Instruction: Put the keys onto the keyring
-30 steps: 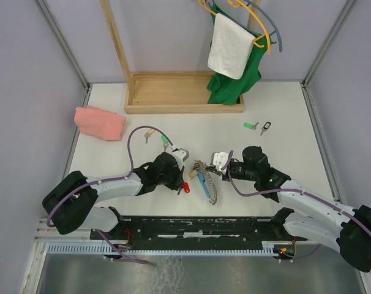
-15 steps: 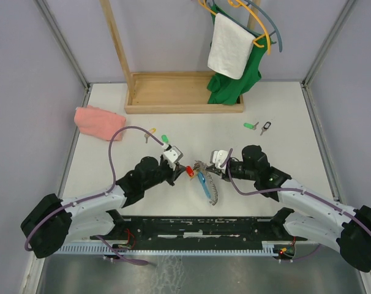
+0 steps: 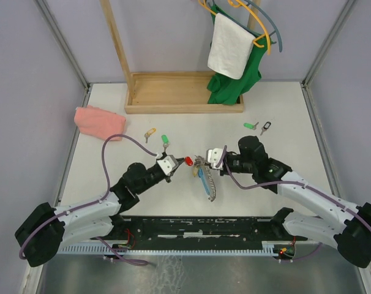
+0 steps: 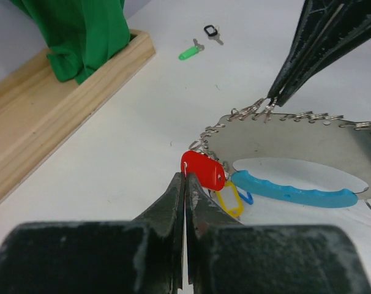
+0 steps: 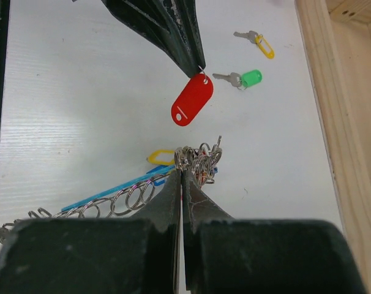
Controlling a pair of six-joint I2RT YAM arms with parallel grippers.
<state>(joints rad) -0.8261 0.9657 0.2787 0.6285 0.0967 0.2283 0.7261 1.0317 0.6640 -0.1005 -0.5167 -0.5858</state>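
Swung right and upward since a second ago. Left jaws clenched on the red-tagged key (image 3: 188, 161), just beside the keyring (image 3: 205, 179). Right jaws clamped on its rings. Not threaded yet. Other loose keys (image 3: 164, 139) waiting on the desk (image 3: 283, 104).

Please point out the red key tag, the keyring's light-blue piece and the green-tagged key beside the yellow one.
red key tag (image 5: 192, 101), right wrist view, tag's middle.
light-blue piece (image 4: 289, 190), left wrist view, mid-length.
green-tagged key (image 5: 251, 78), right wrist view, green tag.
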